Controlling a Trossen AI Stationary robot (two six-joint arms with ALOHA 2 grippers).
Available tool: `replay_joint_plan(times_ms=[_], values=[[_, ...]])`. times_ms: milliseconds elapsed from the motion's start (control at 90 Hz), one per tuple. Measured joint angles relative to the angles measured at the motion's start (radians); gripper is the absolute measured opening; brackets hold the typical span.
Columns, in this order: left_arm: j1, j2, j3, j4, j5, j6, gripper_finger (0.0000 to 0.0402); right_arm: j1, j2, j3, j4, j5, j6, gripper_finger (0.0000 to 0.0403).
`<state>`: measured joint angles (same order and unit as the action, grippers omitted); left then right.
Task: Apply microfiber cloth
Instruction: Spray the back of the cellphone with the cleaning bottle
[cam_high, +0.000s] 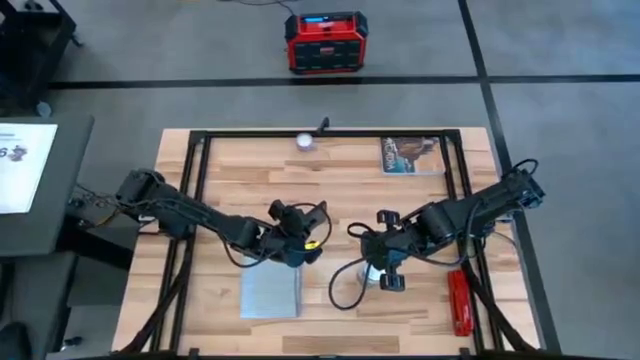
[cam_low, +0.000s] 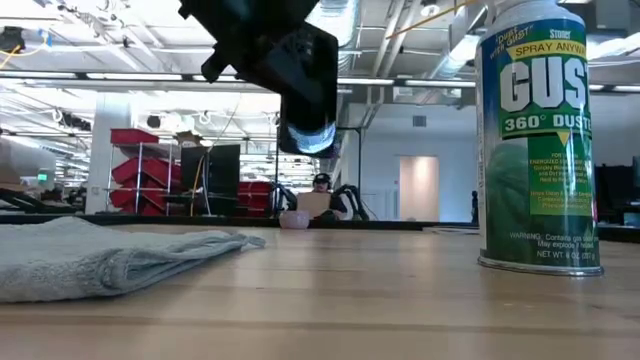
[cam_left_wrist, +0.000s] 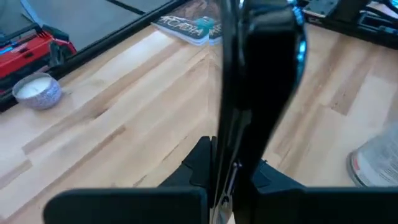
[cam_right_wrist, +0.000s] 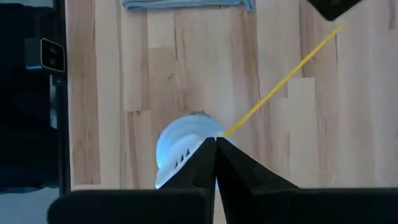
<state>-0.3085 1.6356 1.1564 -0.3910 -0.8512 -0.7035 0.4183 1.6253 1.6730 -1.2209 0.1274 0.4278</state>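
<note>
My left gripper (cam_high: 298, 243) is shut on a small black phone (cam_low: 305, 85) and holds it up in the air over the middle of the table. The pale grey-blue microfiber cloth (cam_high: 270, 292) lies flat on the wood near the front edge, just nearer than that gripper; nothing touches it. My right gripper (cam_right_wrist: 214, 146) is shut right at the white cap (cam_right_wrist: 177, 146) of a green duster can (cam_low: 540, 140), which stands upright on its base. The can's yellow straw (cam_right_wrist: 280, 81) points toward the phone. My left gripper pinches the phone between its two fingers, one on each flat face, at the end nearest the wrist (cam_left_wrist: 227, 165). The phone shows edge-on and runs on beyond the fingertips. It is lifted clear of the table, its free end (cam_low: 305, 135) hanging lowest. My right gripper's shut fingertips (cam_right_wrist: 208, 155) stand over the edge of the can's cap, coming from above; whether they touch it, I cannot tell.
A printed picture card (cam_high: 410, 155) lies at the far right and a small white cup (cam_high: 304, 141) at the far edge. A red tool (cam_high: 459, 300) lies near the front right. A black frame (cam_high: 200, 135) rims the table. A red box (cam_high: 325, 42) sits on the floor beyond.
</note>
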Motion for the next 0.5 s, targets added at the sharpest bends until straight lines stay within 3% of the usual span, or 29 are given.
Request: replay_joint_plan(times_ms=[500], values=[[0.022,-0.001,0.000,0.123,0.035,0.119,0.0002,-0.028,-0.001,-0.013,-0.019,0.016,-0.017,0.0000]])
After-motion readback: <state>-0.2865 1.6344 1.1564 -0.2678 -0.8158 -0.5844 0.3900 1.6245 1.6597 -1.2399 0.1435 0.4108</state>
